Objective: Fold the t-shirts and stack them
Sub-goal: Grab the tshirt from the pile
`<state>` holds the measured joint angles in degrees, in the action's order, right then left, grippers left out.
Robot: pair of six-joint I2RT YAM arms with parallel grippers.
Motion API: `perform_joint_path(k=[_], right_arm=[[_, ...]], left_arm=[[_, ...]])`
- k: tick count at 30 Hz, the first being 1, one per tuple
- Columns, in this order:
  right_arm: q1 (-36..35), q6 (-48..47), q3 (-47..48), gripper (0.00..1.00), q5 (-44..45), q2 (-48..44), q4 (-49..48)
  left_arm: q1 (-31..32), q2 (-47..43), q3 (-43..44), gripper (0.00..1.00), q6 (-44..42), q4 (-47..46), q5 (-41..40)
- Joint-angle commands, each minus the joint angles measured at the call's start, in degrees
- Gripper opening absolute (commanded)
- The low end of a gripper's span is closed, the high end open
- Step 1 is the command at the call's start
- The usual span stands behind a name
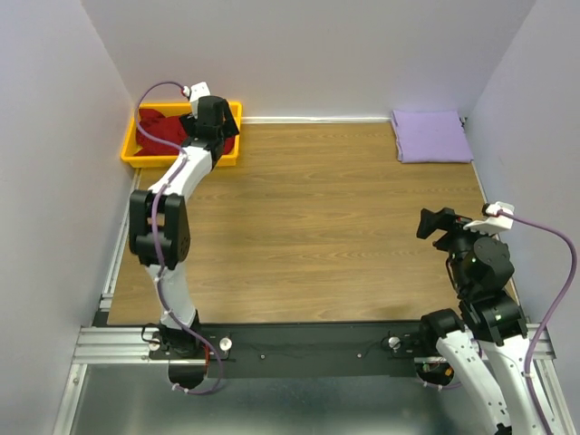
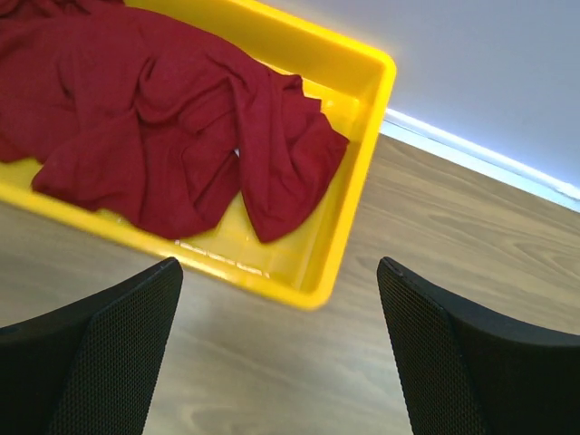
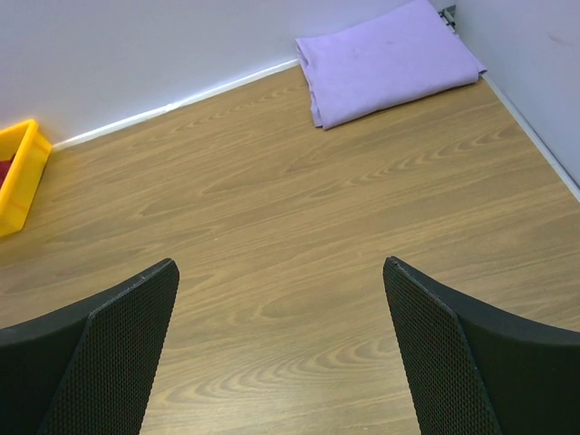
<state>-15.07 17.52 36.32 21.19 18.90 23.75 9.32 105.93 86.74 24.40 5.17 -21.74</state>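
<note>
- The red t-shirt [image 2: 163, 118] lies crumpled inside the yellow tray [image 2: 355, 204], at the far left corner of the surface [image 1: 317, 227]. The lavender t-shirt [image 3: 385, 63] lies flat and folded at the far right corner, close to the wall.
- Both look soft, light and limp. I expect them to sag and drape when lifted; they are neither fragile nor slippery.
- For the red one, a pinch from above on a raised ridge seems best, for example the lobe that points toward the tray's corner.
- The left end effector [image 2: 279, 272] hovers near the tray's near rim, jaws wide, holding nothing.
- The right end effector [image 3: 281, 267] is also wide and empty, well apart from the lavender t-shirt.
- Collar, sleeves and hem of the red t-shirt cannot be told apart. The wrist view cuts it off, and the left arm covers part of it from above.
</note>
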Motion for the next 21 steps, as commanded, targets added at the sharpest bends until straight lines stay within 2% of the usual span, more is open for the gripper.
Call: perform_joint_path(k=[1, 8, 11, 12, 15, 21], right_arm=[[-0.7, 0.1, -0.6, 1.00, -0.2, 1.1, -0.8], [-1.1, 0.4, -0.3, 1.00, -3.6, 4.9, -0.8], [-1.1, 0.2, -0.1, 1.00, -4.6, 5.4, -0.8], [-1.1, 0.2, -0.1, 1.00, -5.0, 5.5, -0.8], [-1.0, -0.2, -0.1, 1.00, -5.8, 5.3, -0.8], [-1.1, 0.1, -0.1, 1.00, -5.7, 6.2, -0.8]], left_arm=[[-1.8, 11.7, 9.9, 0.93, -1.9, 6.5, -1.5], [-3.8, 27.8, 29.6, 0.89, -3.8, 12.1, 0.5], [-4.4, 32.8, 33.4, 0.88, -4.5, 12.9, 0.6], [-4.9, 34.1, 38.2, 0.82, -4.6, 14.4, 2.1], [-6.3, 39.8, 45.2, 0.80, -3.8, 19.5, 6.1], [-8.8, 38.7, 40.8, 0.72, -2.8, 16.9, 11.8]])
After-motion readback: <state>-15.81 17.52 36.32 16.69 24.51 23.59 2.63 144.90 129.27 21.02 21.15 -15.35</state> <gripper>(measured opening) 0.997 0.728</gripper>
